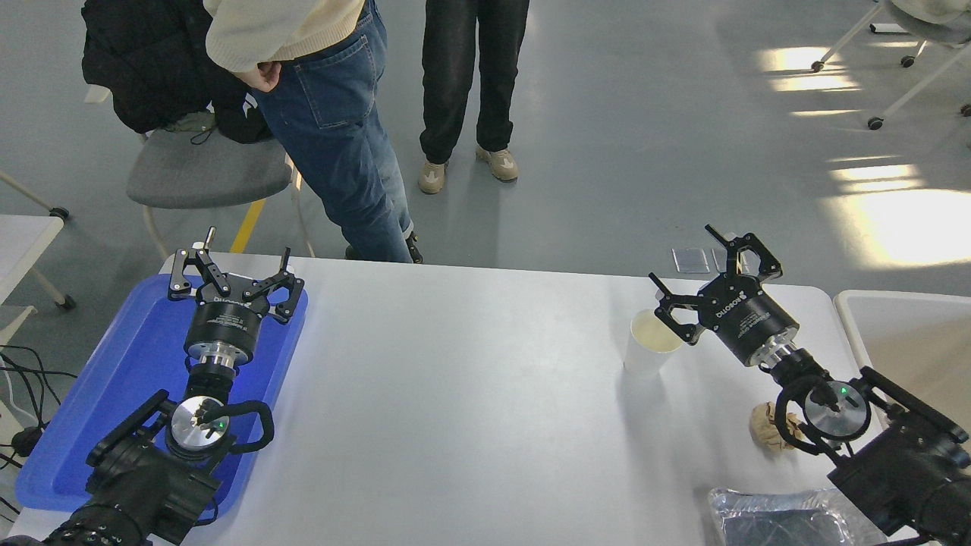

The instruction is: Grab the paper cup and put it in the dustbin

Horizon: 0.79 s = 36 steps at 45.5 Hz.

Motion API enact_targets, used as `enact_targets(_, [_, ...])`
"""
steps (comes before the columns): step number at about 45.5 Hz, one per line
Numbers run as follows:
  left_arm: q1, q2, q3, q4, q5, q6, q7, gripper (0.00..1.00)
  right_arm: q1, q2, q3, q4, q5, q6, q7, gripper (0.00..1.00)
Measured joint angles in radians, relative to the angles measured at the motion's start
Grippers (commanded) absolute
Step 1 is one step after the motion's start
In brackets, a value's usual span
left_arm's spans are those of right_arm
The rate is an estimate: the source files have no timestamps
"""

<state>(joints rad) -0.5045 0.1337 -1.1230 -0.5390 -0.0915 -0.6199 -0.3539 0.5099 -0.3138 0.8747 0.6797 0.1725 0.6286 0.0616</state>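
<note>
White paper cup (651, 343) stood upright near the worktop's far right edge, not touching the right gripper (694, 280), whose wide-spread fingers sat well above the table rather than around it, so closing would not reach it.

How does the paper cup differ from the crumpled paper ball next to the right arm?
The paper cup is white and smooth; the paper ball is tan and creased. The cup stands upright with its mouth open, showing a cream inside; the ball is a shapeless wad. The cup sits just left of the open right gripper, while the ball lies nearer the camera, partly hidden behind that arm's wrist. Both rest on the white table.
</note>
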Motion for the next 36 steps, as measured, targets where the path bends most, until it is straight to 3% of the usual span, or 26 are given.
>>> enact_targets(36, [0.0, 0.001, 0.0, 0.001, 0.0, 0.0, -0.001, 1.0, 0.008, -0.013, 0.001, 0.0, -0.001, 0.002, 0.001, 1.0])
